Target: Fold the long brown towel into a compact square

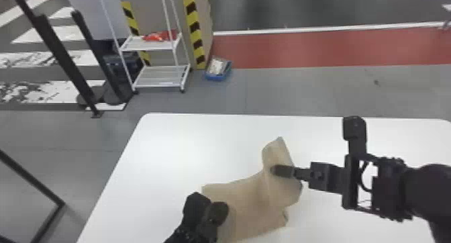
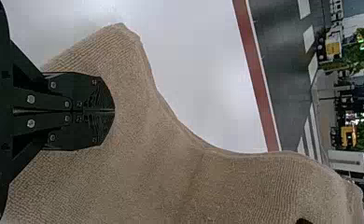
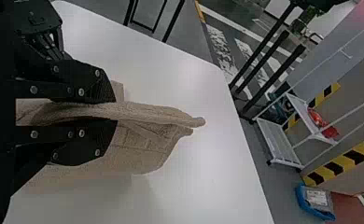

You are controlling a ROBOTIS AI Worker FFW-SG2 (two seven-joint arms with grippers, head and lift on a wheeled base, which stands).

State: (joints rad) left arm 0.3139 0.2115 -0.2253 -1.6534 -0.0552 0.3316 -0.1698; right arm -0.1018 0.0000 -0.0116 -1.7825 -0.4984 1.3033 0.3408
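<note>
Right now the towel (image 1: 248, 198) sits over the near middle of the table (image 1: 174, 141), bunched and uneven, not a square. Both grippers are at it, one from each side.

The right gripper (image 1: 283, 171) has its fingers clamped on the towel; in the right wrist view a thick fold runs between the pads and on past the tips of the right gripper (image 3: 115, 111), ending in a loose, layered end over the tabletop. In the head view that end points away from the robot, beyond the fingers, and the cloth slopes down from there toward the left.

The left gripper (image 1: 208, 209) is over the towel's left part, near the bottom edge. In the left wrist view its fingers are pressed together with no gap; whether they pinch any cloth I cannot tell. The towel spreads around and beyond them, a soft crease across it.

Past the table, on the floor, stand a white cart (image 1: 159, 77) with something red (image 1: 161, 36) on its upper shelf and, beside a striped post (image 1: 194, 34), a blue bin (image 1: 214, 78).
</note>
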